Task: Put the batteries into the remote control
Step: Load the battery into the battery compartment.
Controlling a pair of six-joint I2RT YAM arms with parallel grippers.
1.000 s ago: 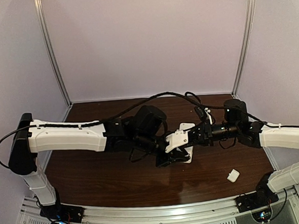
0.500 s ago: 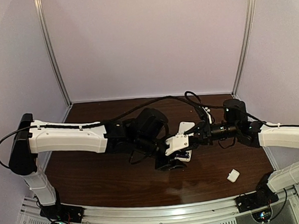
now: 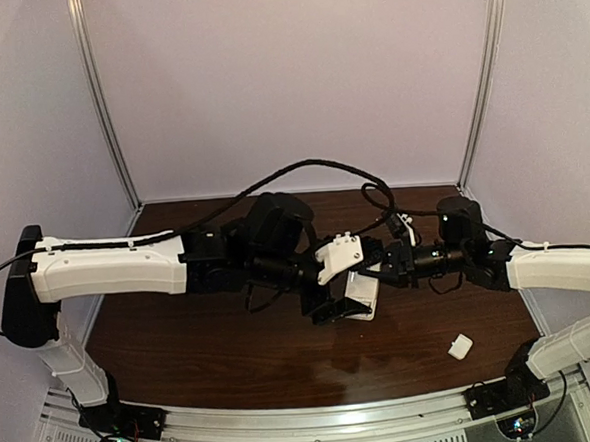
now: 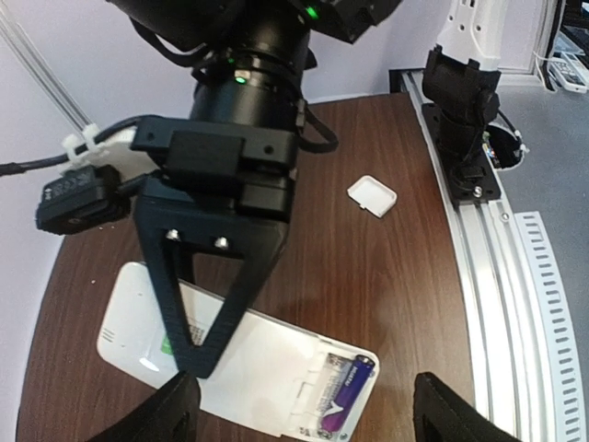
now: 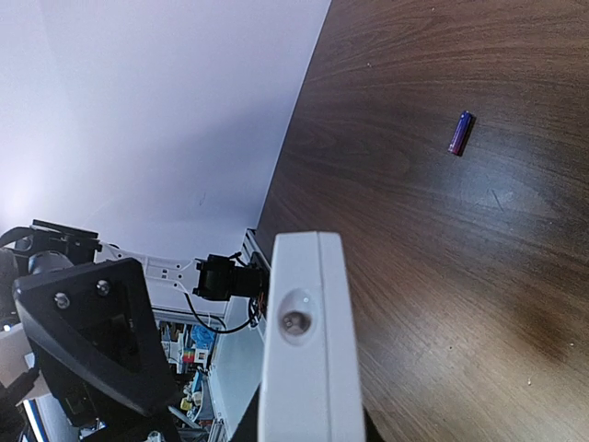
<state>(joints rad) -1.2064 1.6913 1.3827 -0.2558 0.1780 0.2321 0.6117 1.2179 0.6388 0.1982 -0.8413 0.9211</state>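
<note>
Well, the right gripper point(image 3: 376, 273) clamps the remote control point(image 4: 248, 364), low centre in the left wrist view, one battery point(image 4: 344, 398) seated at its right edge. The left gripper point(image 4: 308, 419) gapes wide, empty, above. A second battery point(image 5: 461, 133) lies on open table point(image 5: 460, 276), upper right in the right wrist view.

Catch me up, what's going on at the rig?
The right gripper clamps the remote control, back up, compartment uncovered. One battery sits in the compartment; the left gripper hovers above it, fingers open. The second battery lies loose on the table, and the small white cover lies off to the side.
</note>
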